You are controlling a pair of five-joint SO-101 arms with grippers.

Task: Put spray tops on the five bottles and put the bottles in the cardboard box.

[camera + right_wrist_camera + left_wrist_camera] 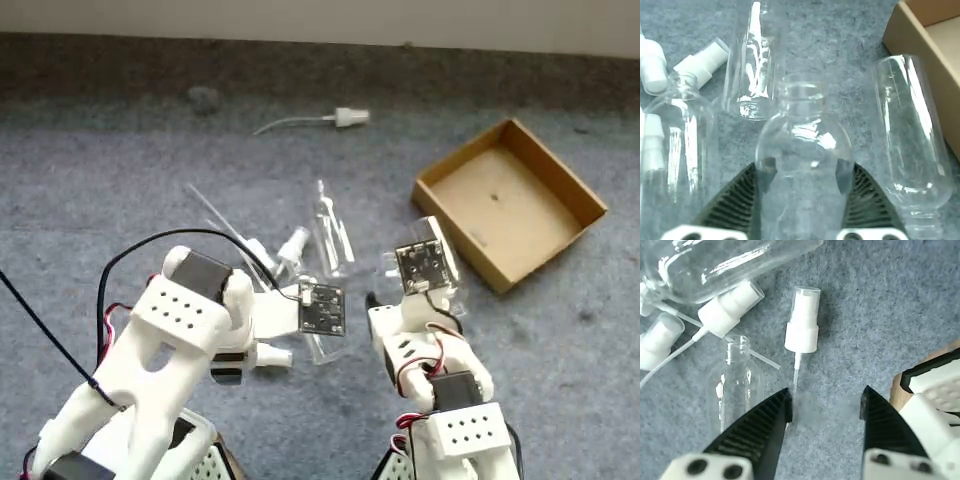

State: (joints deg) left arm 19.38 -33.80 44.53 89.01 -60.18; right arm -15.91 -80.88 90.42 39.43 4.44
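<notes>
My left gripper [825, 410] hangs open just above the grey carpet. A white spray top [802, 325] lies ahead of it, its thin tube reaching in between the fingers. A small capless clear bottle [737, 382] lies beside the left finger [765, 432]. My right gripper [802, 172] is shut on a clear bottle [802, 140] whose open neck points away from the camera. Another clear bottle [910, 130] lies next to the cardboard box [930, 40]. The box [510, 200] sits open on the carpet to the right of both arms.
Two more spray tops [730, 307] [660, 337] and a big clear bottle [725, 260] lie past the left gripper. More bottles [752, 65] [675, 140] crowd the right gripper. One spray top [345, 117] lies far back.
</notes>
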